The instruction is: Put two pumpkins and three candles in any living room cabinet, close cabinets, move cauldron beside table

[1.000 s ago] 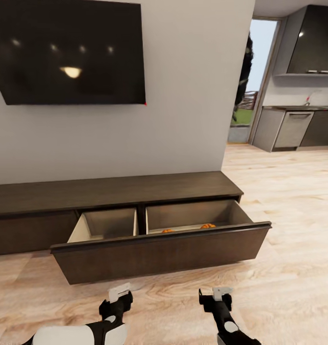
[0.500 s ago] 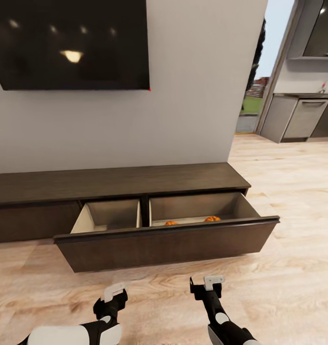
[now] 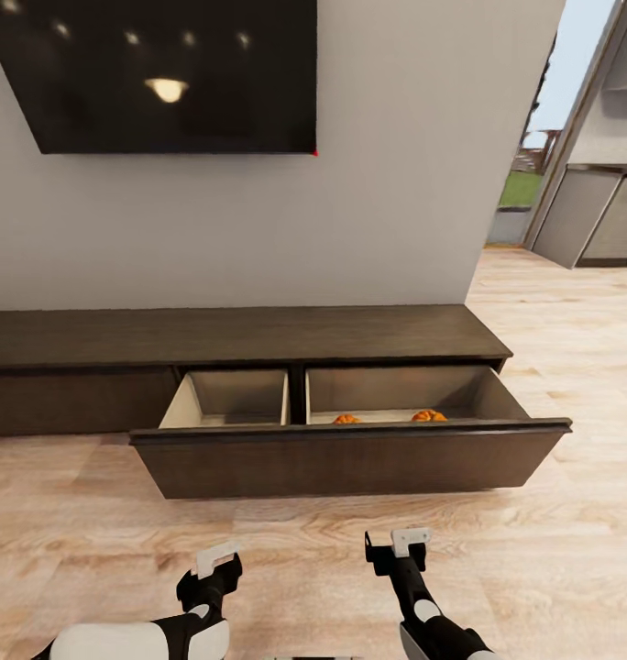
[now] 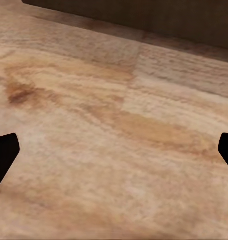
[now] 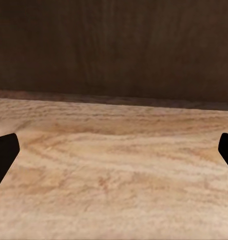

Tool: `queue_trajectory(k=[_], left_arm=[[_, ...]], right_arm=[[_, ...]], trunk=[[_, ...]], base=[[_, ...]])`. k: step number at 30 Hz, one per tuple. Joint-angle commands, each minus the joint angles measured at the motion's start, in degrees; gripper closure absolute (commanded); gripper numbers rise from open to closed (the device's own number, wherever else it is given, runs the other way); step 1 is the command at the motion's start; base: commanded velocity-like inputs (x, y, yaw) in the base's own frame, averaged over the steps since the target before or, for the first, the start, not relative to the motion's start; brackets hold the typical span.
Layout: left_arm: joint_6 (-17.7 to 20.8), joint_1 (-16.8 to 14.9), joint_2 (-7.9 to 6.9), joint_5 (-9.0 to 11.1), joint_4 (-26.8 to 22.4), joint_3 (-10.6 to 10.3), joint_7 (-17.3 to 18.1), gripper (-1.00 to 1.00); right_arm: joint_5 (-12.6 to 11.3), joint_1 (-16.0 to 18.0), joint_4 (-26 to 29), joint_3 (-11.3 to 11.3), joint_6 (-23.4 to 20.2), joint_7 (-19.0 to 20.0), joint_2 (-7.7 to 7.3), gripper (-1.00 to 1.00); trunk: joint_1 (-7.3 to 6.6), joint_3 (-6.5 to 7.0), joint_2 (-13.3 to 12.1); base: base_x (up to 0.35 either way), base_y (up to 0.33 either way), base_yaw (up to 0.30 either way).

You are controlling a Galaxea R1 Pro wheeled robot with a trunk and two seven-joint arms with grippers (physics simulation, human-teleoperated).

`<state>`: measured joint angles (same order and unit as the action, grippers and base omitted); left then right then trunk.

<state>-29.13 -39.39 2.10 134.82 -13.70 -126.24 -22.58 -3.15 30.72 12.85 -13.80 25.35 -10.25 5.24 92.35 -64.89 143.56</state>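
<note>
Centre of the head view: cabinet (image 3: 258,335), long dark unit under the TV (image 3: 167,73), its wide drawer (image 3: 350,463) pulled out. Two pumpkins (image 3: 346,419) (image 3: 429,415) sit in the right compartment, only their tops clearing the drawer front; left compartment looks empty as far as visible. No candles seen here.

Bottom of frame: left gripper (image 3: 213,573) and right gripper (image 3: 398,550) hang low over the wood floor (image 3: 75,541), both empty, fingers spread wide (wrist views show dark fingertips at opposite edges).

Risks, judged:
- drawer sticks far out, so the base or an arm could clip its front;
- closing it now would leave the candles out;
- a hard shove could roll the pumpkins.
</note>
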Motion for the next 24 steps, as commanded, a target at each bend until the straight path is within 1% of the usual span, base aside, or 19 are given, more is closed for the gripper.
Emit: queue_trajectory(k=[1,3,13,23,24], left_arm=[[-0.24,-0.08,-0.19,0.18,-0.17,-0.47,-0.34,-1.00],[-0.30,-0.08,-0.49,0.18,-0.21,-0.49,-0.34,-1.00],[-0.31,-0.08,-0.52,0.18,-0.35,-0.56,-0.19,-1.00],[-0.37,-0.08,-0.52,0.18,-0.47,-0.58,-0.19,-1.00],[-0.35,-0.08,-0.52,0.18,-0.52,-0.58,-0.19,-1.00]], right_arm=[[-0.34,0.04,-0.14,-0.47,0.18,-0.37,-0.03,-1.00],[-0.36,0.04,-0.33,-0.44,0.61,-0.37,-0.07,-1.00],[-0.45,0.04,-0.83,-0.41,0.93,-0.30,-0.23,-1.00],[-0.45,0.04,-1.28,-0.38,0.94,-0.30,-0.23,-1.00],[-0.45,0.04,-2.76,-0.29,0.82,-0.30,-0.23,-1.00]], trunk=[[-0.01,-0.05,0.02],[-0.01,-0.06,0.02],[-0.01,-0.06,0.02],[-0.01,-0.06,0.02],[-0.01,-0.06,0.02]], base=[[0.000,0.000,0.018],[0.000,0.000,0.004],[0.019,0.000,0.000],[0.282,0.019,0.000],[0.243,0.001,0.000]])
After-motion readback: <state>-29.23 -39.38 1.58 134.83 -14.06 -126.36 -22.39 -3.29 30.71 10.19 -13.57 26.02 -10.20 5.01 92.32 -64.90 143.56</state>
